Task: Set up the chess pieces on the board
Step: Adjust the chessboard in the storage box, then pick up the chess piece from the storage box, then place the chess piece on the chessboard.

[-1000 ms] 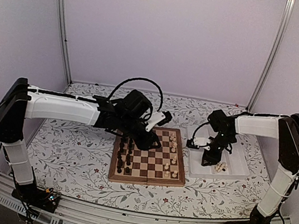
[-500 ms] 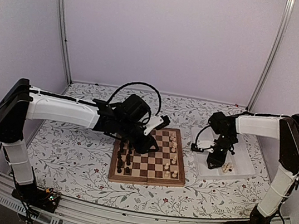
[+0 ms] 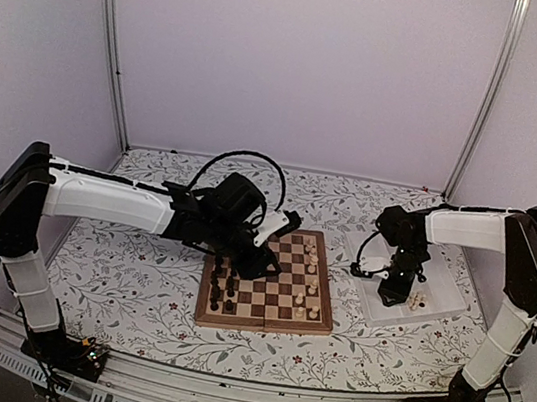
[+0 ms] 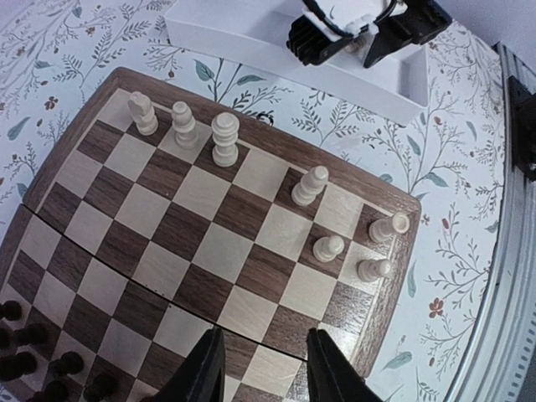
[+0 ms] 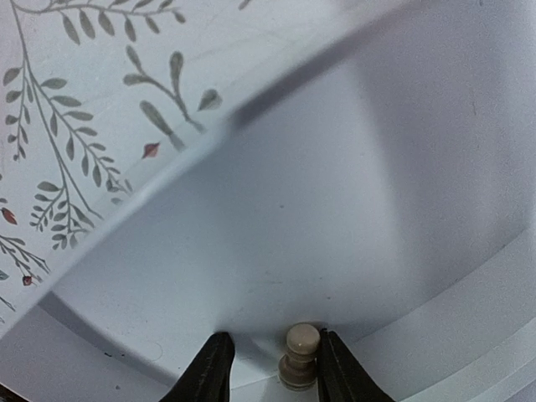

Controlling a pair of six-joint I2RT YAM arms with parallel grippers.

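Cream pawn (image 5: 301, 353) is seen upright in the white tray (image 5: 377, 209), three o'clock from the board (image 3: 271, 287), bracketed by the right gripper (image 5: 270, 356), unclamped, a gap left at nine o'clock; the left gripper (image 4: 258, 368) is held parted, empty, over the board.

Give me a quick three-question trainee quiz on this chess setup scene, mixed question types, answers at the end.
1. How many pale chess pieces stand on the board in the left wrist view?
2. True or false: the left pincer holds a piece.
3. The right pincer straddles a pawn over: A) the board, B) the white tray, C) a bowl.
Key: 1 seven; 2 false; 3 B.
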